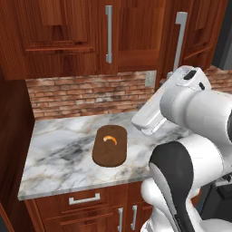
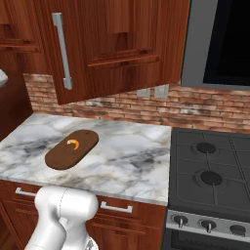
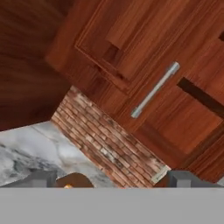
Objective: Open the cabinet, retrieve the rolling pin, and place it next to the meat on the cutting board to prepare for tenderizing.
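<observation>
Claw (image 3: 111,179) spread wide, empty, facing the cabinet (image 3: 175,57). Line up on the handle (image 3: 155,89), straddle the bar squarely, then pull.

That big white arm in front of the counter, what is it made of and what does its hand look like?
The arm is built of glossy white rounded shells with dark black bands at the joints. No cables show. Of the hand, two small dark grey blocky fingertips can be seen.
</observation>
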You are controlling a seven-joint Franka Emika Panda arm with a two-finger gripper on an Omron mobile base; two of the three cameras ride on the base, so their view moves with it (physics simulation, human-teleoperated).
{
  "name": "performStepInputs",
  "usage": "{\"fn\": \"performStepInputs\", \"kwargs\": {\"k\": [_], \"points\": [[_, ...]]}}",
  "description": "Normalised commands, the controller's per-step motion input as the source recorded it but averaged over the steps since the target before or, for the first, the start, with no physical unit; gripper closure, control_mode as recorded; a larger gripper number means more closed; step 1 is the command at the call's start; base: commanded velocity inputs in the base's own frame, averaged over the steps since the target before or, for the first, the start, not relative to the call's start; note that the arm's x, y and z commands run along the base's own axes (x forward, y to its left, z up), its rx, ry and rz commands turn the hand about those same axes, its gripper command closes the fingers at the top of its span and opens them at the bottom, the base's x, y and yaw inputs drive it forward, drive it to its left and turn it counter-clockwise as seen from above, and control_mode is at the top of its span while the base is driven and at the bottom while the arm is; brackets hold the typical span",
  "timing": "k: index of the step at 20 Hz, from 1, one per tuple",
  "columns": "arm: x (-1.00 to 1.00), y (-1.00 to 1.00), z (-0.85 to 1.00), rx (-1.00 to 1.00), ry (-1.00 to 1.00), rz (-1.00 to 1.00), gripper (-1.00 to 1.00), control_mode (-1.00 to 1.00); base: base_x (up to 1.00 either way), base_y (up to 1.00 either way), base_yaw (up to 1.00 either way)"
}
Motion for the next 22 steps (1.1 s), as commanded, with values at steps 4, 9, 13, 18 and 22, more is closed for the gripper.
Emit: {"fn": "performStepInputs", "kwargs": {"k": [4,9,13,18,22], "points": [[0.65,0.44,-0.2,-0.33,0.25,-0.26,-1.0,-1.0,0.0,0.0,0.0],[0.73,0.1,-0.27,-0.25,0.22,-0.24,-1.0,-1.0,0.0,0.0,0.0],[0.8,-0.03,-0.35,-0.2,0.14,-0.15,-1.0,-1.0,0.0,0.0,0.0],[0.86,-0.04,-0.4,-0.2,0.08,-0.14,-1.0,-1.0,0.0,0.0,0.0],[0.79,-0.07,-0.4,-0.21,0.02,-0.16,-1.0,-1.0,0.0,0.0,0.0]]}}
